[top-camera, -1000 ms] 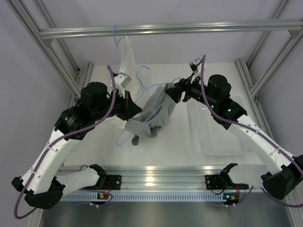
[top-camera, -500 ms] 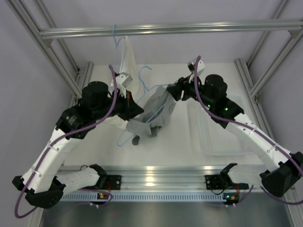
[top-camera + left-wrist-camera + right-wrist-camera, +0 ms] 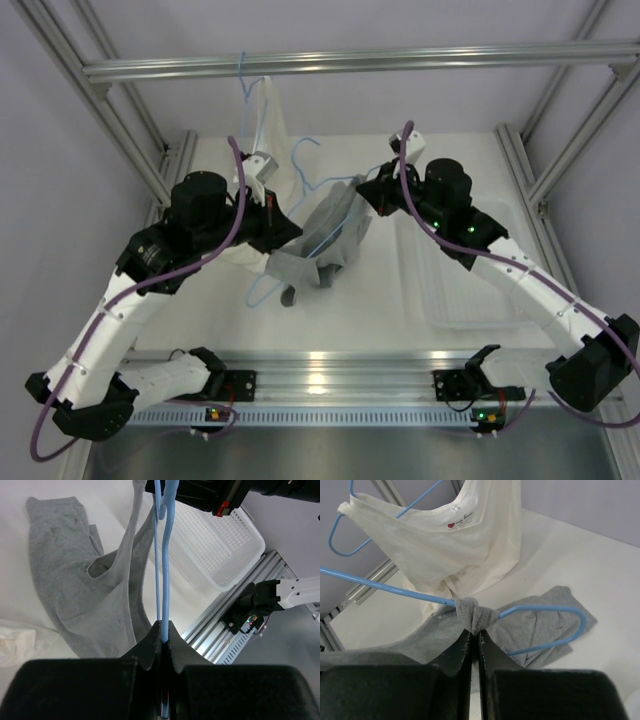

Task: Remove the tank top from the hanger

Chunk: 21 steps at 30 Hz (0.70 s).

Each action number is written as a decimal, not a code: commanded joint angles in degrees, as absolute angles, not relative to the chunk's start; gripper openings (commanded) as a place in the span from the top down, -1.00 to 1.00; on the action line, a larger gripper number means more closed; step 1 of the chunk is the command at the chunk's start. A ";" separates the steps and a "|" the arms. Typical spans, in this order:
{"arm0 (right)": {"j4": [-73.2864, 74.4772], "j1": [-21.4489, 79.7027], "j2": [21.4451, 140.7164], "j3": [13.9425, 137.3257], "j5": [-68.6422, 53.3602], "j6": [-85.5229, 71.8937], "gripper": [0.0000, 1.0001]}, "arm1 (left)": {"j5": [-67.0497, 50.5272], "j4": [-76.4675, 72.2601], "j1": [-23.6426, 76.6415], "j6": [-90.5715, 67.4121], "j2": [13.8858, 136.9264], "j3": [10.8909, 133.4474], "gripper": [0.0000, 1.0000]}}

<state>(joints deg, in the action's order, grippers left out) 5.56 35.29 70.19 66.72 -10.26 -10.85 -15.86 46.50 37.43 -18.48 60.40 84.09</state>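
The grey tank top hangs crumpled on the light-blue hanger in mid-table, between both arms. My left gripper is at its left side; in the left wrist view it is shut on the hanger wire, with the tank top draped to the left. My right gripper is at the top right; in the right wrist view it is shut on the tank top's strap, which wraps round the hanger. The rest of the tank top lies below on the table.
A cream garment hangs on another blue hanger from the overhead rail, just behind the left gripper; it also shows in the right wrist view. A white mesh basket sits at the table's right.
The right gripper has moved a little left onto the tank top's strap and closed on it. The left arm and its hold on the hanger are unchanged.
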 commanded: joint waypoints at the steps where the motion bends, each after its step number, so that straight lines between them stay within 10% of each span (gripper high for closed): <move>1: 4.13 36.30 68.47 67.67 -8.02 -9.49 1.00 | -14.15 42.19 37.62 -17.23 58.98 86.13 1.00; 21: 14.24 27.25 74.96 75.94 8.10 -8.52 1.00 | -12.56 49.75 37.62 -10.02 52.74 82.53 1.00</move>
